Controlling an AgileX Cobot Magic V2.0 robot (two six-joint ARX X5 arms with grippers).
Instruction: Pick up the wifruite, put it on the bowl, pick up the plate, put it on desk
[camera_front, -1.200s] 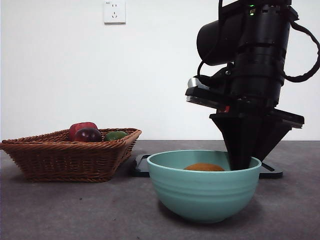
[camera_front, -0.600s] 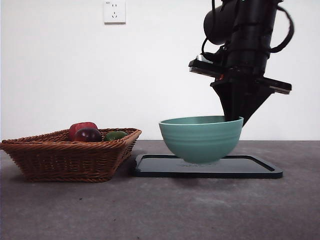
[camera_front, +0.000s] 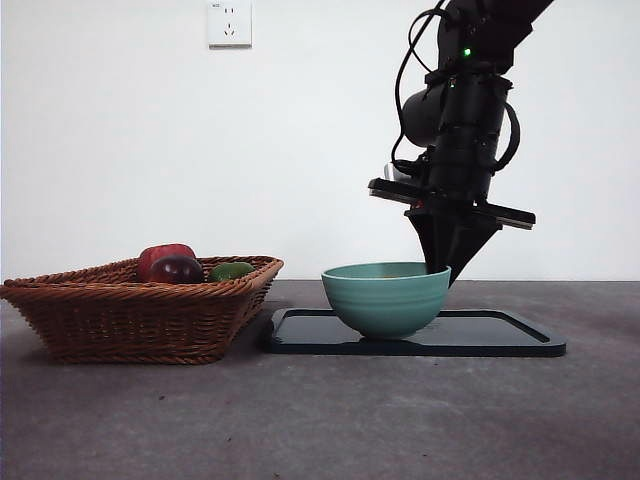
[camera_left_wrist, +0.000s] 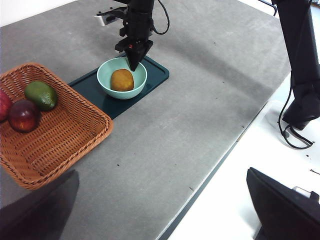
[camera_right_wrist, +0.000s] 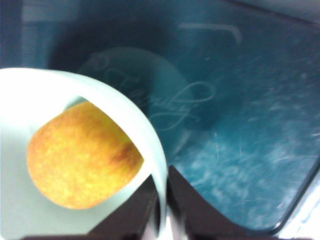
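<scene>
Bowl (camera_front: 386, 298) moved back onto tray (camera_front: 500, 338), wifruite (camera_left_wrist: 122, 80) upright.

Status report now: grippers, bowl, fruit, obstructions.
Right gripper clamped on the bowl rim, over the black tray. Wifruite inside bowl. Left arm waiting. Wicker basket beside tray, apart.

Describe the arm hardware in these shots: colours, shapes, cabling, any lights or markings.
The right gripper is matte black, its two jaws tapering to a narrow wedge. Above them sits a flat crossbar with a silver-grey block at one end, then a cylindrical black wrist. Loose black cables loop beside it, and a small green light glows near the top. Of the left gripper, only blurred black jaws show in its own wrist view.
</scene>
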